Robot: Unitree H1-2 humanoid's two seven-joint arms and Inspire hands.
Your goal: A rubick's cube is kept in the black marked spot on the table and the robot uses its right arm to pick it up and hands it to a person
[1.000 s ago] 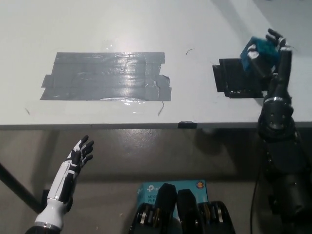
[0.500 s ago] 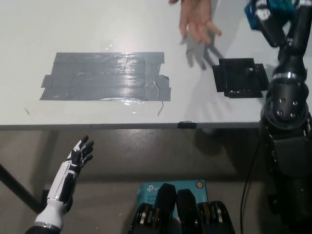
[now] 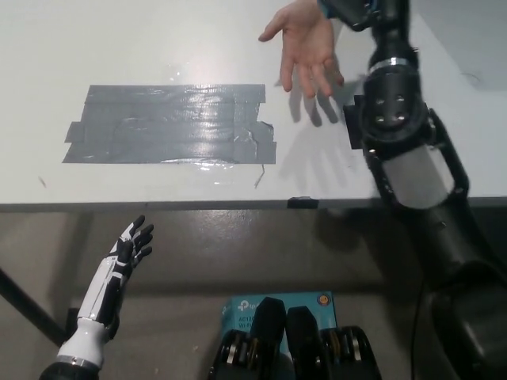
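White table over a dull brown floor

A white table [image 3: 142, 39] is seen from above, its front edge running across the middle of the view. A wide patch of grey tape [image 3: 170, 123] is stuck on the table's left half, and glare from overhead light is caught on it. Below the table's edge, a brownish floor [image 3: 238, 253] is shown, with a blue box [image 3: 279, 305] lying on it.

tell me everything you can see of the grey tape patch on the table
The grey tape patch is a wide rectangle built from several overlapping horizontal strips of what looks like duct tape, stuck flat on the white table. Its surface is wrinkled and shiny, catching glare near the middle. The ends are uneven, with strips stepping out at the left. Nothing rests on it or touches it.
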